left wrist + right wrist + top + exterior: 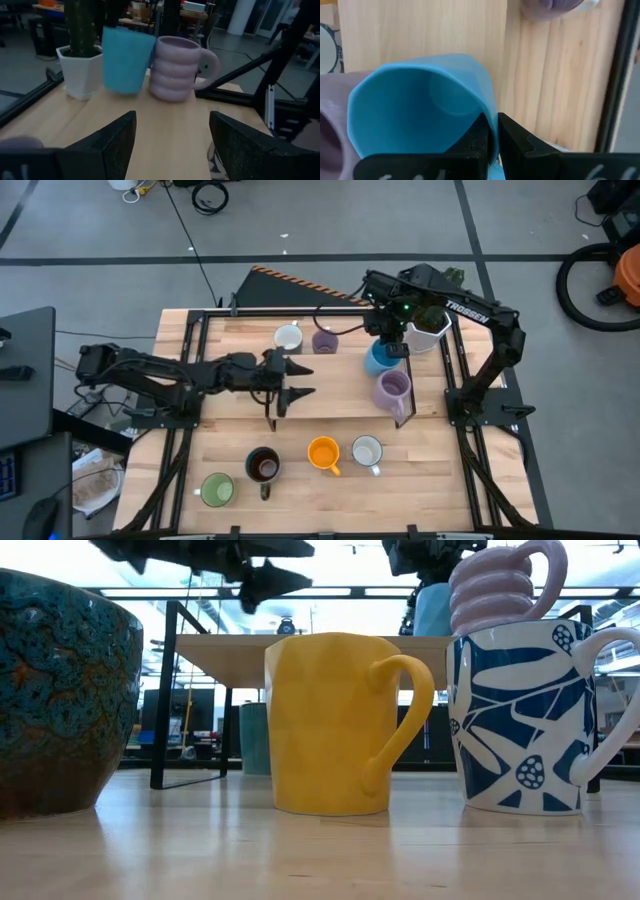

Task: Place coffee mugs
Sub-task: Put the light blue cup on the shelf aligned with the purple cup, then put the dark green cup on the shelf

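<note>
**Right gripper pinches the blue mug at the far right of the table**

From above we see the right gripper (388, 345) over the far right part of the table (330, 495). Its fingers are closed on the rim of the blue mug (380, 359), one finger inside and one outside the wall; the right wrist view shows this pinch clearly (491, 131). In the left wrist view the blue mug (126, 60) looks a little tilted, and we cannot tell if it touches the wood.

Just beside the blue mug stands a ribbed lavender mug (392, 391), closer to the front edge. On the other side of it is a white pot with a cactus (428, 332), near the far right corner.

The left gripper (297, 379) hangs over the middle of the table. Its fingers are wide apart and hold nothing, and they point toward the blue mug and the ribbed mug.

Along the far edge stand a white mug (288, 337) and a small purple mug (324, 341), close together. In the front part we see four more: a green mug (217, 489) near the front left, a dark mug (263, 466), an orange mug (324, 453) and a white mug with a blue leaf pattern (367, 452). The last two stand near each other, but do not touch.
</note>
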Motion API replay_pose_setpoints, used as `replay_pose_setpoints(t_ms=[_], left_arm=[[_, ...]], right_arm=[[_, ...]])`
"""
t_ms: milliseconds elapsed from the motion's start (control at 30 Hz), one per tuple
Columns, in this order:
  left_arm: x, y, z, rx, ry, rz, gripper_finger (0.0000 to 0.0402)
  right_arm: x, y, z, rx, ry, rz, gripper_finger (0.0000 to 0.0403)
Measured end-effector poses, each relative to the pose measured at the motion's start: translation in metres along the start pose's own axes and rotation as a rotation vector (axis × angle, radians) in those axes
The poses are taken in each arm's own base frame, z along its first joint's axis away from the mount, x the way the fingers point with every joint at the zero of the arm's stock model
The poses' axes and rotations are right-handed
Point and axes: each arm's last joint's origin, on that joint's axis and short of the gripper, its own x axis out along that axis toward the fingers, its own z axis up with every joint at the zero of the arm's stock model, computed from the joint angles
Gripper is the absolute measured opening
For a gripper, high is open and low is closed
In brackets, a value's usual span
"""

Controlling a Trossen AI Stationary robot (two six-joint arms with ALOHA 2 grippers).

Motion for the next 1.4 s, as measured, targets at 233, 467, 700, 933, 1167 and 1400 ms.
replay_pose_setpoints(t_ms=[233,467,700,933,1167,1400], left_arm=[[0.024,-0.004,0.013,0.052,-0.010,0.009,0.0258],[0.044,-0.004,0.009,0.076,-0.001,0.024,0.0258],[0.070,0.011,-0.015,0.066,0.002,0.061,0.0258],[0.081,0.022,-0.028,0.042,0.017,0.090,0.0258],[0.079,0.022,-0.021,0.051,-0.016,0.015,0.0258],[0.070,0.018,-0.011,0.142,-0.014,0.008,0.0258]], right_arm=[[0.012,-0.001,-0.004,0.027,0.066,-0.014,0.0031],[0.012,0.000,-0.003,0.021,0.069,-0.020,0.0034],[0.014,0.002,-0.002,0.020,0.079,-0.022,0.0069],[0.014,0.002,-0.002,0.017,0.091,-0.050,0.0115],[-0.006,0.005,-0.003,0.027,0.028,-0.101,0.0126],[-0.031,0.017,0.003,0.038,-0.073,-0.135,0.0126]])
